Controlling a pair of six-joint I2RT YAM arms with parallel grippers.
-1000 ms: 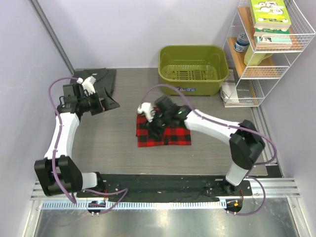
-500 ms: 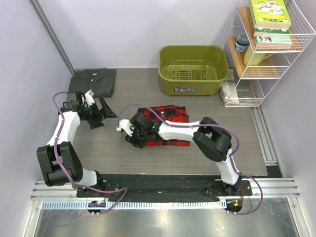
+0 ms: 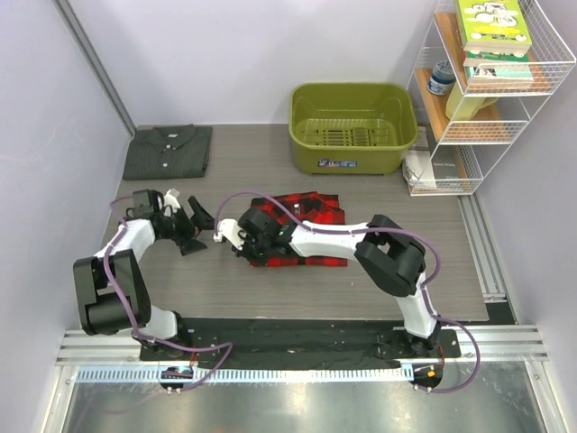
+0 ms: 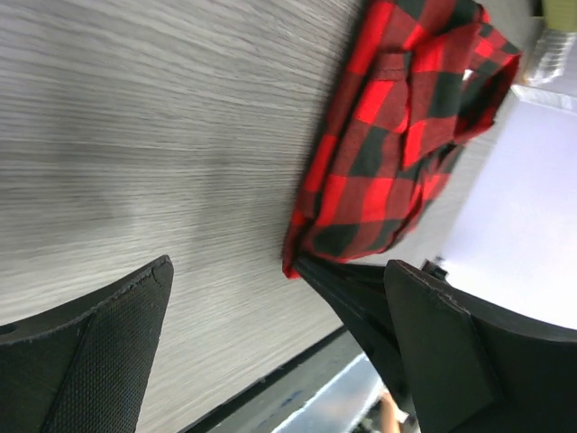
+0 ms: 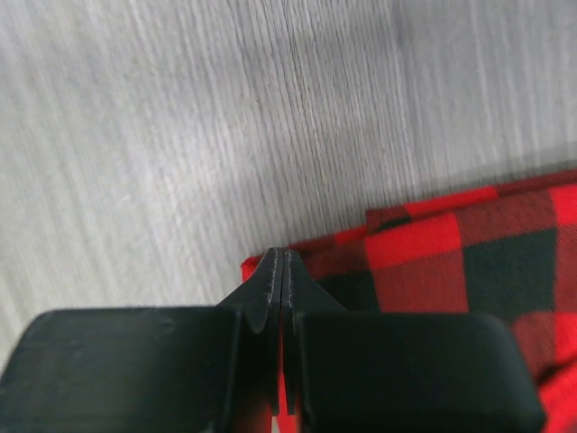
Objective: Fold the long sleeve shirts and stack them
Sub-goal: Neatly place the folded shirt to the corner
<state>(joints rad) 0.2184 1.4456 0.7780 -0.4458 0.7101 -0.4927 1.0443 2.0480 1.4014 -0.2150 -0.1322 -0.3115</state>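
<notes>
Red-and-black plaid flannel shirt [image 3: 317, 207] lies folded at the middle of the grey wood-grain worktop [image 3: 243, 176]. The right pincer [image 5: 281, 259] is clenched on its near-left corner. The left pincer [image 4: 270, 361] hangs released just beside that corner. A dark charcoal collared shirt [image 3: 169, 152] lies folded at the back left. An olive-green plastic basin [image 3: 388, 153] stands at the back, and beside it a white wire rack [image 3: 491, 153] holds books [image 3: 491, 23] and a jar [image 3: 441, 77].

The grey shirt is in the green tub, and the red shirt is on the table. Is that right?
Not quite. The grey shirt isn't in the green tub. It lies flat on the table, in the far left corner, and the top view shows this. The red shirt is on the table, as you said.
</notes>
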